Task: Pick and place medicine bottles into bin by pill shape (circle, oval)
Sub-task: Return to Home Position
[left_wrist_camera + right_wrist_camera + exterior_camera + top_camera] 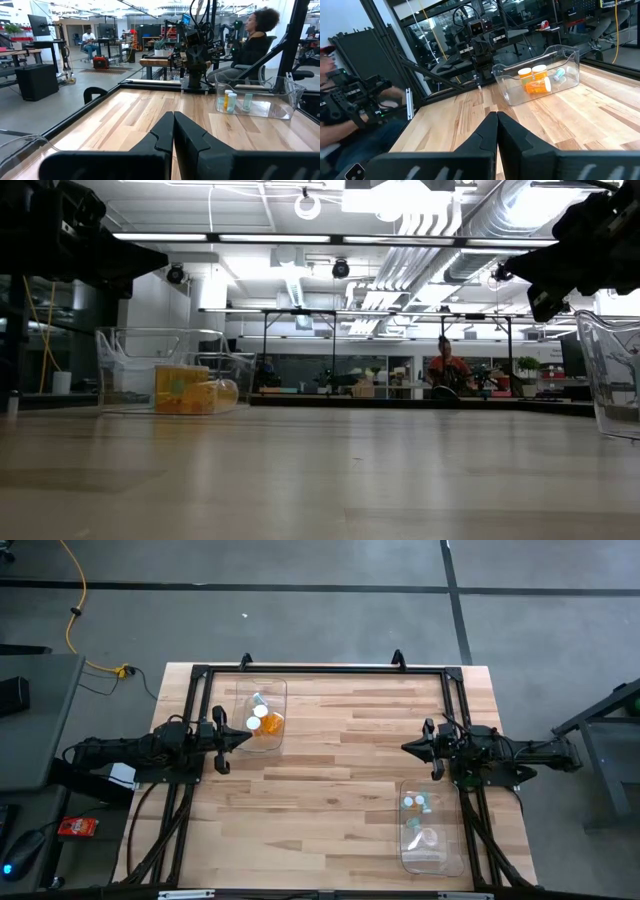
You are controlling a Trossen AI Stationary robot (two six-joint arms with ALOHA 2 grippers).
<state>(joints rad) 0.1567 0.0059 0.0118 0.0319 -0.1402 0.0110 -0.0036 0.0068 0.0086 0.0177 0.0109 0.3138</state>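
Left gripper and right gripper, both pinched shut and empty, face each other; the medicine bottles lie inside the far-left bin beside the left gripper and the near-right bin.

Wooden butcher-block worktop, centre of the high view, edged by a black metal frame. Grey floor with dark tape lines. Yellow cable, upper left. Grey desk, left edge; small red item below it. Low view, background right of centre: person in red top. Left wrist view, upper right: seated person in dark clothing.
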